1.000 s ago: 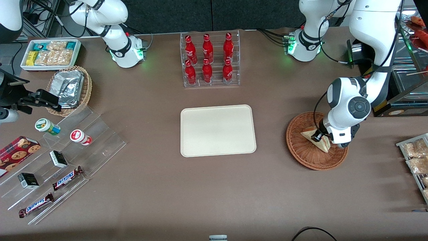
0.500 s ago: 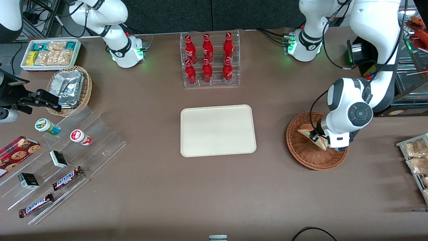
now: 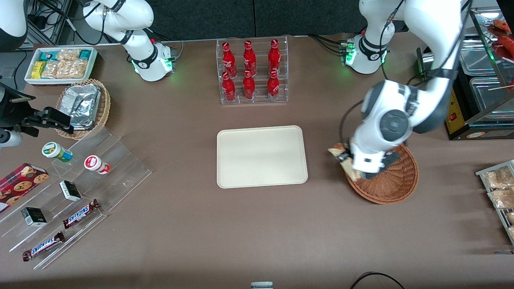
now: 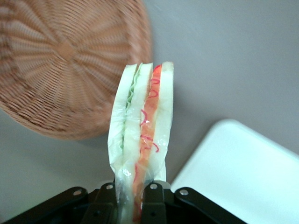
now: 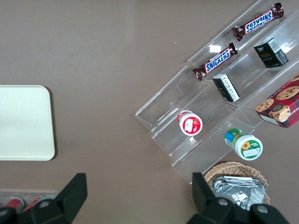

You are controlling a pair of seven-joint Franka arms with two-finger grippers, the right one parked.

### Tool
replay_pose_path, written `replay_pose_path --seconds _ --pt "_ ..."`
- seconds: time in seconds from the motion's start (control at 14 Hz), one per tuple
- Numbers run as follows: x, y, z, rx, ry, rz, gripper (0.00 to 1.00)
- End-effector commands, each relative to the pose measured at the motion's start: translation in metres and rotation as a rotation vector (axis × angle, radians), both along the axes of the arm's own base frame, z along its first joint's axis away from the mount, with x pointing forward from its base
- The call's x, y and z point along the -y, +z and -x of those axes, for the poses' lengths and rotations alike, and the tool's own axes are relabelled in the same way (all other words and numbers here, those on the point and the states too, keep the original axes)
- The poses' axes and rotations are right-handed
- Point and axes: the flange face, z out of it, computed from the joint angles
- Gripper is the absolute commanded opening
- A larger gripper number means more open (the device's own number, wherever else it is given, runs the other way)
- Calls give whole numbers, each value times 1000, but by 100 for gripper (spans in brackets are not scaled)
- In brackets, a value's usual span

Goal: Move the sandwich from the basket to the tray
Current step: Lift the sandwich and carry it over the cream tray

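My left gripper [image 3: 348,163] is shut on the clear-wrapped sandwich [image 4: 141,135], a wedge of white bread with green and red-orange layers. It holds the sandwich [image 3: 342,157] in the air over the reddish-brown wicker basket's [image 3: 391,182] rim, on the side facing the tray. The basket [image 4: 60,65] lies below with nothing in it. The cream tray [image 3: 261,156] sits flat at the table's middle, bare, and its rounded corner [image 4: 243,172] shows close to the sandwich. Both black fingers [image 4: 156,203] press the wrapper from either side.
A clear rack of red bottles [image 3: 252,72] stands farther from the front camera than the tray. Snack packets [image 3: 500,188] lie at the working arm's end. At the parked arm's end are a clear stepped stand [image 3: 76,188], a tan basket with foil packets [image 3: 84,106] and a white bin [image 3: 60,64].
The gripper has lifted the sandwich out of the basket's middle and carried it toward the tray, now over the basket's rim. The arm's wrist swung along with it.
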Motion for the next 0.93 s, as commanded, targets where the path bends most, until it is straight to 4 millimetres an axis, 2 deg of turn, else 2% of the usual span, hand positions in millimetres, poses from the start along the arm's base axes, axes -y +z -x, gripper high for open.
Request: replay_pose_path --seconds 0.0,0.07,0.21,0.36,0.43,0.57,0.86 --pt "56 2 5 8 -134 18 0" --pt "78 2 7 12 -179 29 0" --pt "108 -6 17 25 -266 28 0" --pt "143 -15 23 31 -401 96 0" --pt "154 -18 24 29 -430 123 0" --pt "211 -24 50 61 -535 118 0" --pt "257 -70 68 90 -506 29 0"
